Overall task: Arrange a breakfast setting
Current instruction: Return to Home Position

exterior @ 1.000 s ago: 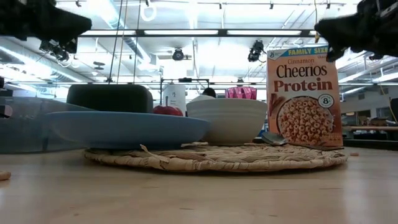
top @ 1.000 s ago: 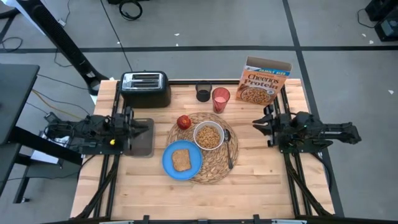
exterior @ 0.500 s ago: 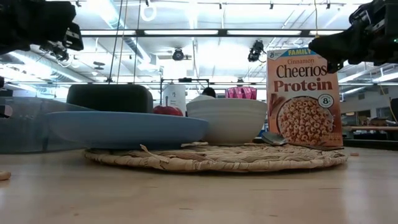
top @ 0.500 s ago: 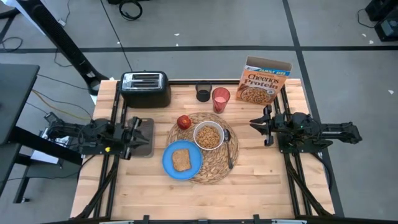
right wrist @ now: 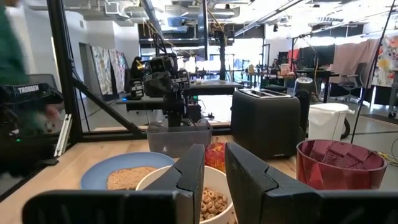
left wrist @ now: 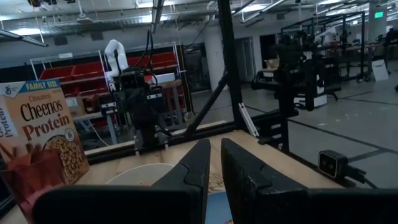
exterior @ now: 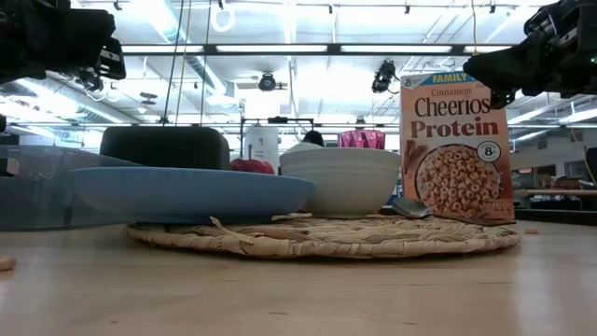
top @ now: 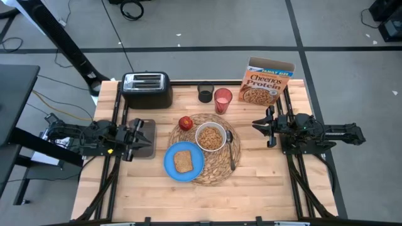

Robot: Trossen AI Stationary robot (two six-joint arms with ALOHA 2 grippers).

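Note:
On the round straw placemat a white bowl of cereal stands, with a dark spoon on the mat to its right. A blue plate bearing a toast slice overlaps the mat's near left edge. A red apple sits on the mat's far left edge, and a translucent red cup stands behind the mat. My left gripper hovers slightly open at the table's left edge, my right gripper slightly open at the right. Both point level at the setting and hold nothing.
A black toaster, a small black cup and a Cheerios box line the far edge. A grey translucent container sits under my left gripper. Bare wood lies along the near edge.
My left gripper has moved toward the table's near edge and sunk a little, tipping and rolling as it went, then kept still. My right gripper has tipped down a little. The breakfast things have stayed put.

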